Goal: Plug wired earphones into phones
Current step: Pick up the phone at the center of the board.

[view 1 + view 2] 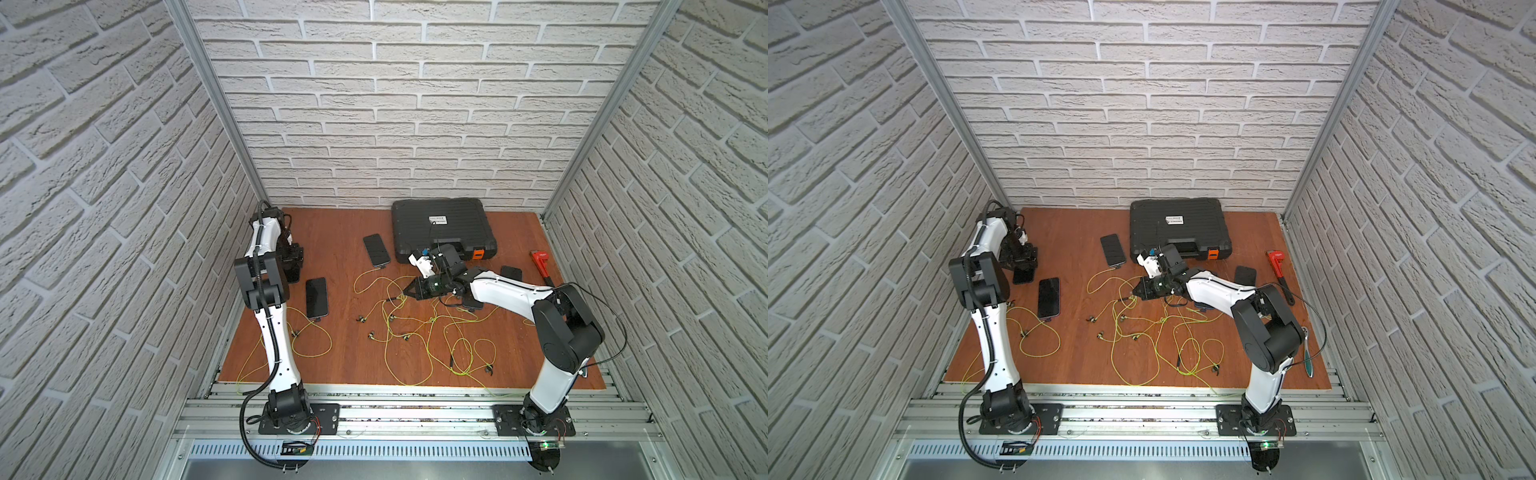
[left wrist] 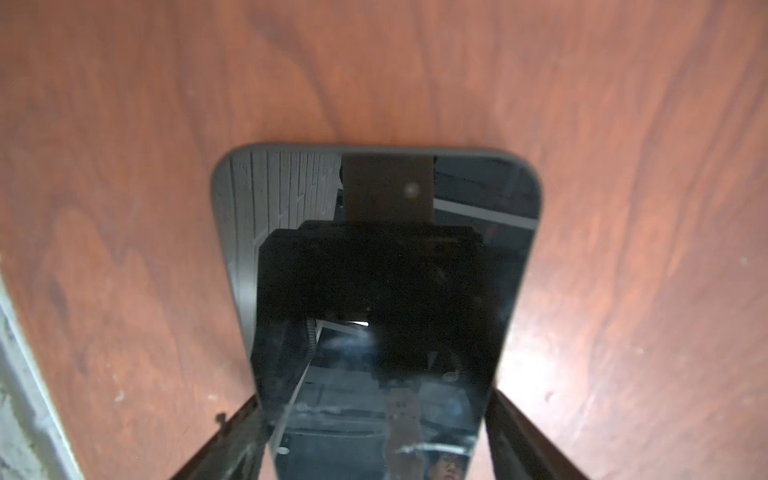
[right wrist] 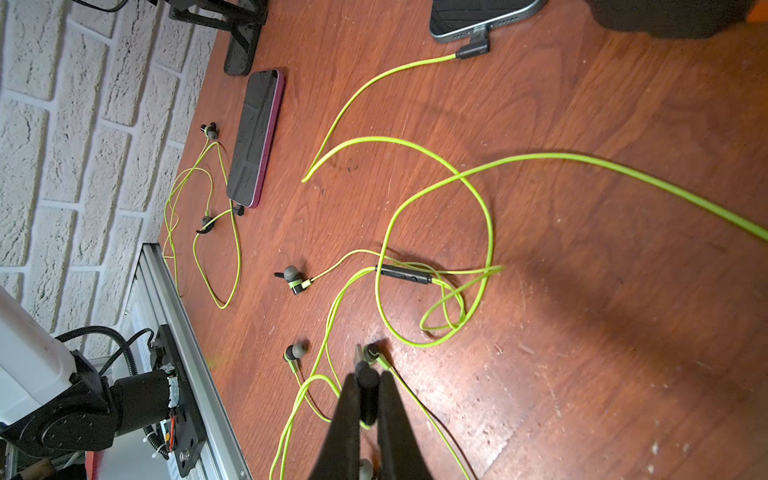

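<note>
- The left gripper [image 2: 374, 399] is low at the back left of the table [image 1: 332, 232]. Its fingers [image 2: 232, 432] are apart, one against each long edge of a flat-lying phone [image 2: 374, 270]. Whether they squeeze it cannot be told.
- Bare wood surrounds that phone's rounded far end, and the board's pale border [image 2: 25, 395] runs close along one side.
- The right gripper [image 3: 369, 376] is near the table's middle. It is clamped on the dark plug [image 3: 367, 388] of one of the wired earphones [image 1: 415, 328], with the metal tip poking out past the fingertips.
- The magenta-edged phone [image 3: 255, 137] lies just beside the left gripper's phone without touching it, a plug seated in its near end.
- The third phone [image 1: 376, 250] lies just beside the left edge of the black case [image 1: 440, 232], also with a plug in.
- The fourth phone [image 1: 511, 272] shows behind the right forearm, between the case and a red wrench [image 1: 540, 262].
- The yellow-green cables sprawl over the middle and front right, with earbuds scattered among them.
- One loop [image 1: 239, 378] runs off the front edge by the left arm's base.
- Open wood remains at the back left, between the left gripper and the third phone, and in a patch at the front middle.
</note>
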You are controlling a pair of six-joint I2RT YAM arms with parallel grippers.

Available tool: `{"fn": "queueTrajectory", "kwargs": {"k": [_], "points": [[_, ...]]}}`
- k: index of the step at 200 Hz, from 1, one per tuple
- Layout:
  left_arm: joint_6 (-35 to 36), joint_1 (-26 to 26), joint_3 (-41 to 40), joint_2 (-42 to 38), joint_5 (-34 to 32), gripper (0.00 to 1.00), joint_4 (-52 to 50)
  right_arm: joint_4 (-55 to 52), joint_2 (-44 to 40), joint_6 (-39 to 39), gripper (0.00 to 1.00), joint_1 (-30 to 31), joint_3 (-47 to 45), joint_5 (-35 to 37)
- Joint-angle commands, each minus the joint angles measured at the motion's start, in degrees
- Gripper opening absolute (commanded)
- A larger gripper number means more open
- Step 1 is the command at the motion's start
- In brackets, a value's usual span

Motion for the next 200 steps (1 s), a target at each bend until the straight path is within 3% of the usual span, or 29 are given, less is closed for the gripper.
{"fn": "queueTrajectory", "kwargs": {"k": [1,56,111,155,176,200], "points": [[0.9,-0.1,-0.9,3.7,-0.5,0.74,-3.2,0.5,-1.5,-0.5,0.06,0.0,1.2,0.5],[-2.3,-2.5,-2.2,-1.5,3.6,0.74,-1.4,3.9,-0.5,1.8,0.06,-0.1,3.5,0.0],[-13.2,-3.7,-6.8,-13.0,8.2,0.70,4.2,-1.0,0.8,-1.4,0.06,-0.1,7.6,-0.8],[-22.2,-4.6,-21.5,-25.3,16.7,0.66,14.2,-1.9,1.2,-3.1,0.06,0.0,8.1,-2.5],[-32.7,-5.2,-34.0,-33.9,24.9,0.60,25.6,0.3,1.1,-3.3,0.06,0.1,7.4,-4.4],[-47.1,-8.9,-47.6,-42.8,29.2,0.52,41.0,2.4,1.7,-4.0,0.06,0.8,7.7,-5.2]]}}
